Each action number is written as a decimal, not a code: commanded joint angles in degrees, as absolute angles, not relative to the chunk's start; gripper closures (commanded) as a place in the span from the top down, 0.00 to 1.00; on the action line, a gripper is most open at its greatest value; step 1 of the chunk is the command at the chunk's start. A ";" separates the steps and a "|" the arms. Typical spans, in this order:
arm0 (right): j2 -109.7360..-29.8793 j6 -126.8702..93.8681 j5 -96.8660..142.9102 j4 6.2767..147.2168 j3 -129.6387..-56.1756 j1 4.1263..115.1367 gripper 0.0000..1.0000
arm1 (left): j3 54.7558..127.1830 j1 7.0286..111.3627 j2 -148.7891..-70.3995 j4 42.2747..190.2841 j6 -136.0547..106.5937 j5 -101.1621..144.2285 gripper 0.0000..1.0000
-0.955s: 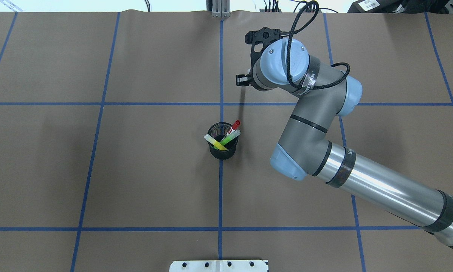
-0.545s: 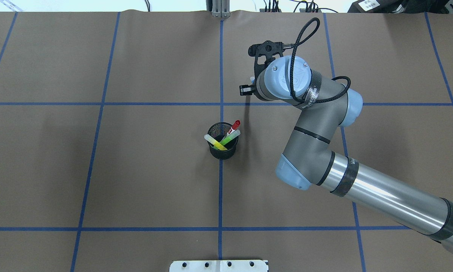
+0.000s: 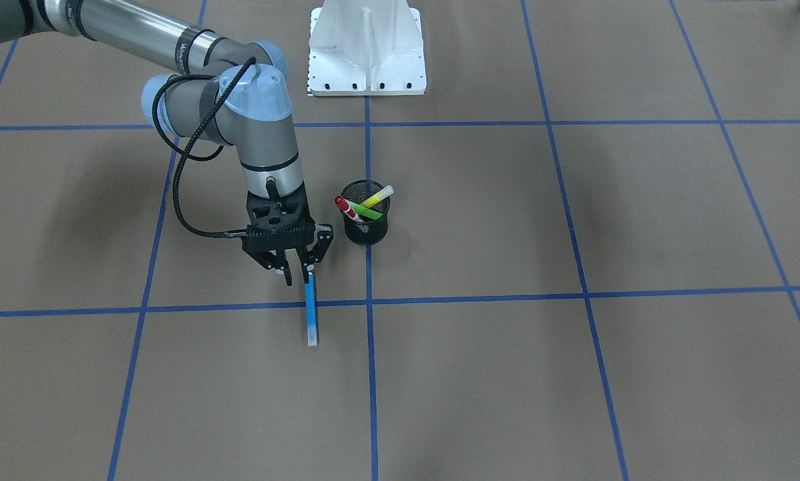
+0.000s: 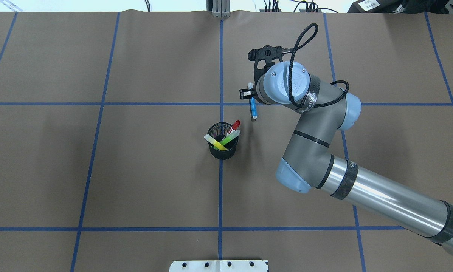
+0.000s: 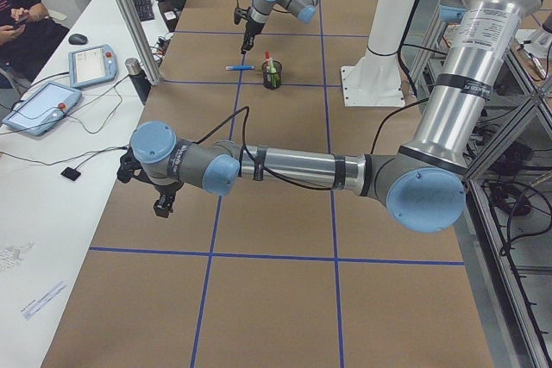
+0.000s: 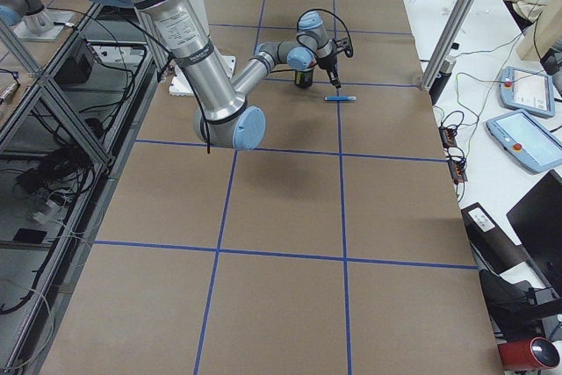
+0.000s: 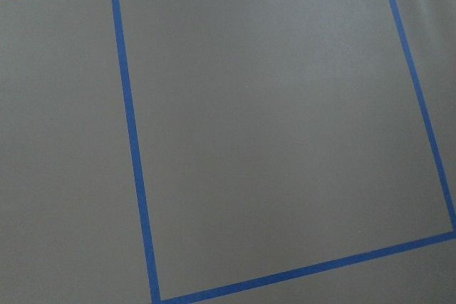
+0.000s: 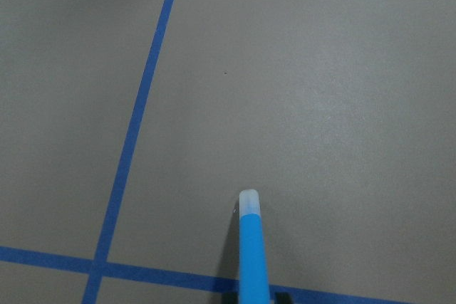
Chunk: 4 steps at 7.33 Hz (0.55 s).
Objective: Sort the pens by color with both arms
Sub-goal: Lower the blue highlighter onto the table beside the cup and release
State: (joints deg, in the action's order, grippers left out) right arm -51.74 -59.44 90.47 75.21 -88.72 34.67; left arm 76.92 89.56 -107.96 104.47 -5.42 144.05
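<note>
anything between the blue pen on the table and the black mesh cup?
No. Only bare brown paper lies between the blue pen and the cup. The overhead view shows it clearest, and the front-facing view agrees.

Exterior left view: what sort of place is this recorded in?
Probably a robotics lab: two robot arms at a tape-gridded table, teach pendants on a side bench, aluminium framing.

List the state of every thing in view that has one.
blue pen: lying flat on the table, not gripped.
right gripper: open, just above the blue pen.
left gripper: open or shut cannot be told.
mesh cup: upright, holding three pens.
red-capped pen: leaning in the cup.
green pen: leaning in the cup.
yellow highlighter: leaning in the cup.
</note>
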 commanded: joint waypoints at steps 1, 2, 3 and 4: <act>-51.42 -58.46 91.22 75.41 -88.77 35.24 0.74 | 76.90 89.56 -108.10 104.50 -5.80 144.05 1.00; -51.50 -56.97 97.15 75.76 -88.86 38.03 0.74 | 76.90 89.56 -108.19 104.50 -6.32 144.05 1.00; -51.50 -53.30 105.82 76.98 -88.86 41.97 0.74 | 76.99 89.30 -108.37 104.59 -8.76 144.14 1.00; -51.68 -50.48 113.74 79.08 -88.94 46.01 0.74 | 76.99 88.95 -109.41 104.50 -11.66 144.14 1.00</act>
State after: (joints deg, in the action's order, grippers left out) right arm -51.55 -53.94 104.41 77.08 -88.87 41.42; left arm 76.96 89.29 -108.57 104.54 -8.70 144.11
